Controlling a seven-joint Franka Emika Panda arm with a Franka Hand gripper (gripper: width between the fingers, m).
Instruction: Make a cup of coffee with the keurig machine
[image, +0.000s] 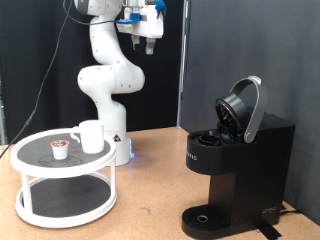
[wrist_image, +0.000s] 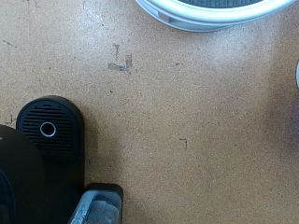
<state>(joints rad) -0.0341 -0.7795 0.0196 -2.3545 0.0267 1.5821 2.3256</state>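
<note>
The keurig machine (image: 237, 160) stands at the exterior view's right, matte black, its rounded lid (image: 245, 108) hinged up and open. Its round drip base (image: 206, 216) is bare. The white cup (image: 91, 136) stands on the top tier of a white round stand (image: 65, 176) at the exterior view's left, beside a small brown-topped pod (image: 60, 150). My gripper (image: 148, 40) hangs high above the table near the exterior view's top, far from everything, with nothing seen between its fingers. The wrist view shows the drip base (wrist_image: 49, 129) and the stand's rim (wrist_image: 210, 14); the fingers do not show there.
The wooden tabletop (image: 150, 190) lies between stand and machine. A black curtain (image: 240, 50) backs the scene. The arm's white base (image: 118, 140) stands right behind the stand. A cable runs off the machine at the exterior view's bottom right.
</note>
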